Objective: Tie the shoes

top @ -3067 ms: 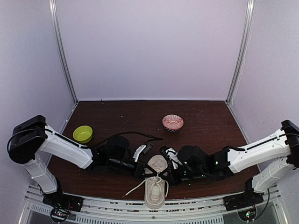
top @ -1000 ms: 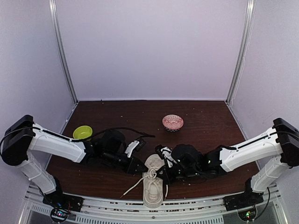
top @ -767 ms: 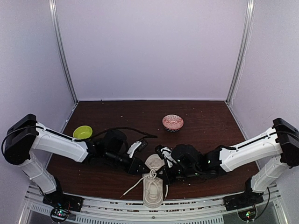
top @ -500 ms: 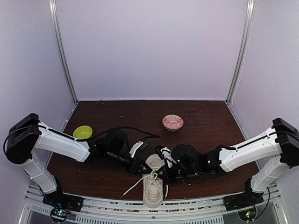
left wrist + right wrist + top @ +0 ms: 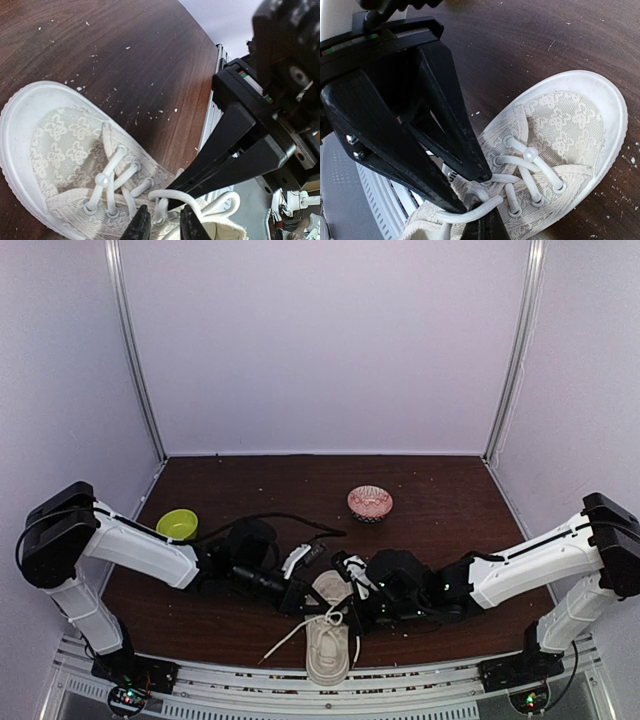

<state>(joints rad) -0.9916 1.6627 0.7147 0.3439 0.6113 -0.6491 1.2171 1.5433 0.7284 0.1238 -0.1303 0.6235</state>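
**A:** Top view?

**B:** Cream low-top canvas sneaker with a thick pale rubber sole sits at the near edge of the dark brown wooden tabletop, toe pointing at the back wall. Left gripper and right gripper meet over the lacing from either side. One of the white laces trails left across the tabletop. A small lime-green bowl and a small pink patterned bowl stand well apart from the sneaker.

**A:** Left wrist?

**B:** Left gripper has its fingers slightly parted, astride the white laces near the top eyelets. Cannot tell whether it pinches them. The tip of the right gripper touches a lace loop.

**A:** Right wrist?

**B:** Right gripper has its fingers pressed together, tips against a lace strand. Whether it holds the strand is unclear. Left gripper shows a gap between its tips.
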